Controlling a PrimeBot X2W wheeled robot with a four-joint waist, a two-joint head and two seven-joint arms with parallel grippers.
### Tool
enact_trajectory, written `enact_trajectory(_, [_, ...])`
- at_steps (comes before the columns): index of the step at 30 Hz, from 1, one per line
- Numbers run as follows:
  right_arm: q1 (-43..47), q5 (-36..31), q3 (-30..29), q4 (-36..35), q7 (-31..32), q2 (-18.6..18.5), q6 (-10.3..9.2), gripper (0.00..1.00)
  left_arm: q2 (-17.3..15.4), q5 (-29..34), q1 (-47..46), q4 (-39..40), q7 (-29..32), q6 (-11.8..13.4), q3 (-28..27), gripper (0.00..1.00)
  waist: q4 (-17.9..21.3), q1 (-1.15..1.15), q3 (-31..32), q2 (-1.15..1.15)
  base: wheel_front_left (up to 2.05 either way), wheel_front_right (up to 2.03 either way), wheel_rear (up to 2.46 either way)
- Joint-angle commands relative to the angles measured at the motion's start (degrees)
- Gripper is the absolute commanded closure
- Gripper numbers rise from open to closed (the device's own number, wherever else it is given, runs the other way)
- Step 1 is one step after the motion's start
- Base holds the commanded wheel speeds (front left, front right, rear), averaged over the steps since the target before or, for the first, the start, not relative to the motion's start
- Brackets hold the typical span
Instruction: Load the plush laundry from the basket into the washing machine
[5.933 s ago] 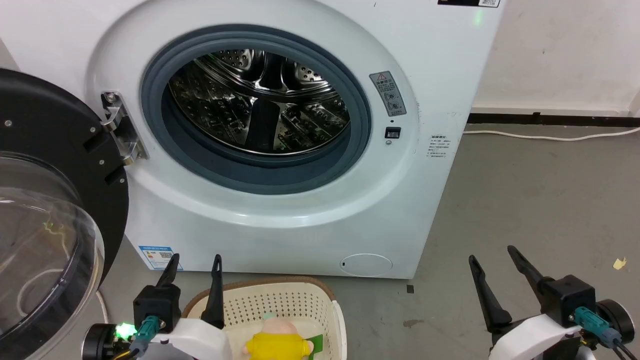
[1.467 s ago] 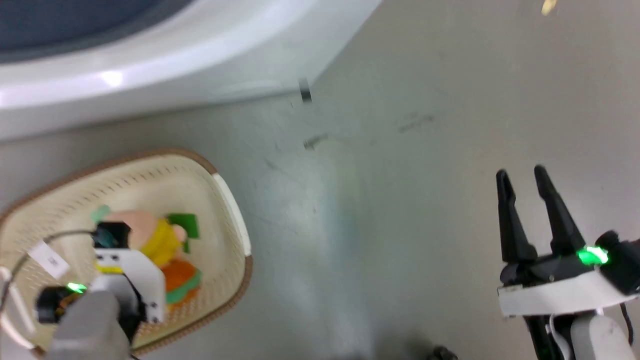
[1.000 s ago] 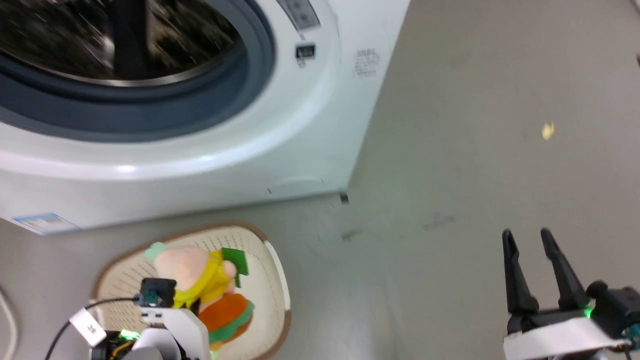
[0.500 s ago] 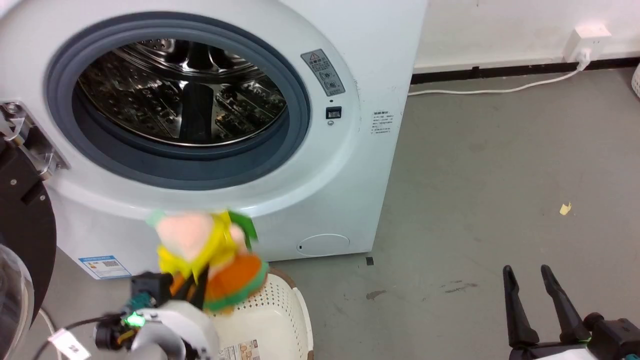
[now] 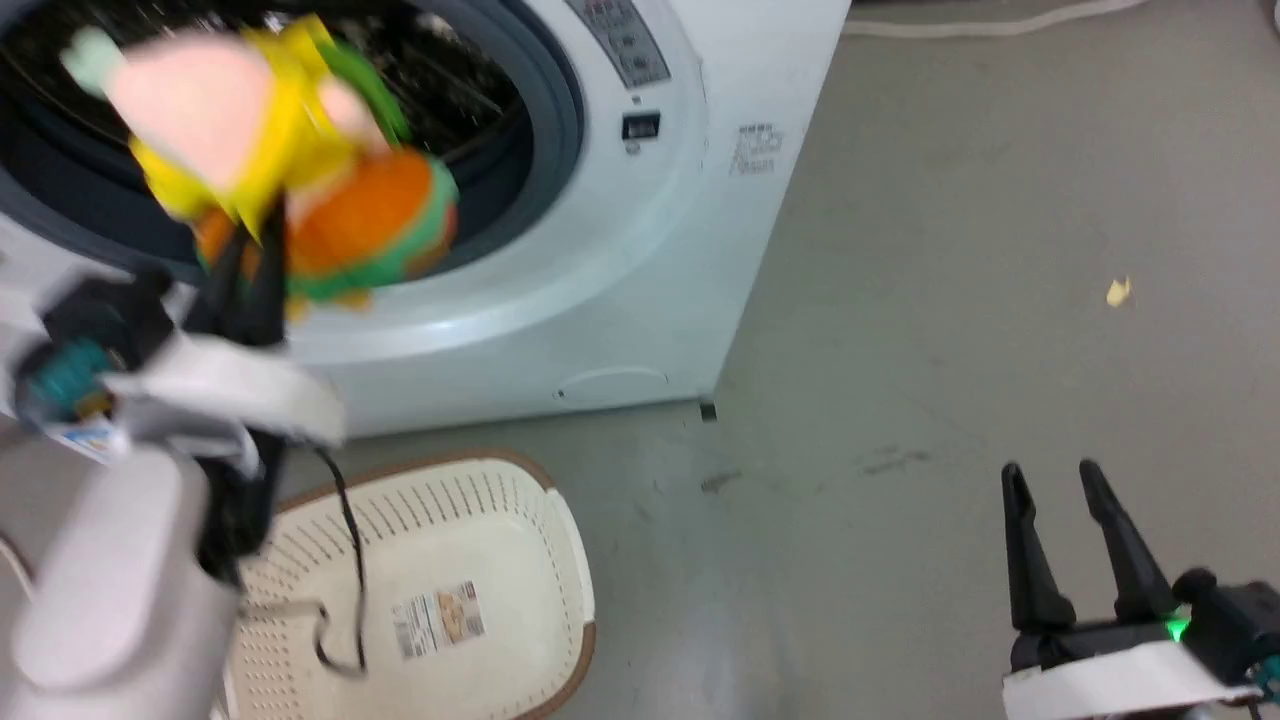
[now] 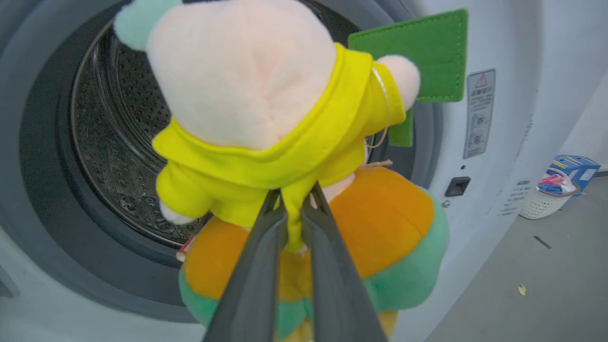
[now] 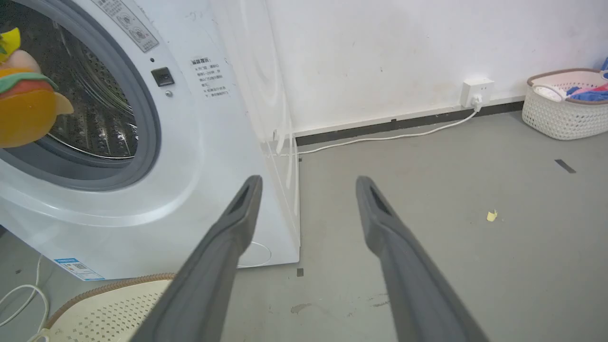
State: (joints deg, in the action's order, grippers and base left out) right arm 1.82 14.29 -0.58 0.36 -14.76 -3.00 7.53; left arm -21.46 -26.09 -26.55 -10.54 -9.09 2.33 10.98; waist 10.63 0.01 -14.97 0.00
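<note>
Pinching the yellow body of the doll point(image 6: 247, 85) between its closed fingers, the left gripper point(image 6: 294, 197) holds the doll and the burger plush point(image 6: 380, 228) up together right in front of the round opening of the washing machine point(image 5: 640, 250), with the burger hanging just under the doll and touching it. The basket point(image 5: 500, 530) sits on the floor point(image 5: 950, 300) below, just in front of the machine, a paper label point(image 5: 438, 618) showing on its bottom. The right gripper point(image 5: 1050, 478) hangs low over the grey floor, well apart from the machine, its fingers spread apart.
</note>
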Motion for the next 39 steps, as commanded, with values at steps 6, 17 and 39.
enact_trajectory(6, [-5.1,2.1,1.0,-0.7,-0.2,0.1,-0.04,0.0,-5.2,-0.7,-17.3,-4.4,8.0,-1.2,-2.1,1.0,4.2,-0.01,-14.0,0.0,0.0,0.0,0.0])
enact_trajectory(17, [-10.1,5.9,3.3,-0.2,-0.2,0.1,-0.04,0.0,-12.0,4.0,-43.8,-23.3,18.0,-3.7,0.4,1.0,8.4,-0.01,-24.5,0.0,0.0,0.0,0.0])
enact_trajectory(39, [-11.7,6.5,3.6,0.0,-0.2,0.1,-0.04,0.0,-9.9,6.9,-57.0,-46.2,18.1,-6.7,6.4,0.0,8.3,-0.01,-26.3,0.0,0.0,0.0,0.0])
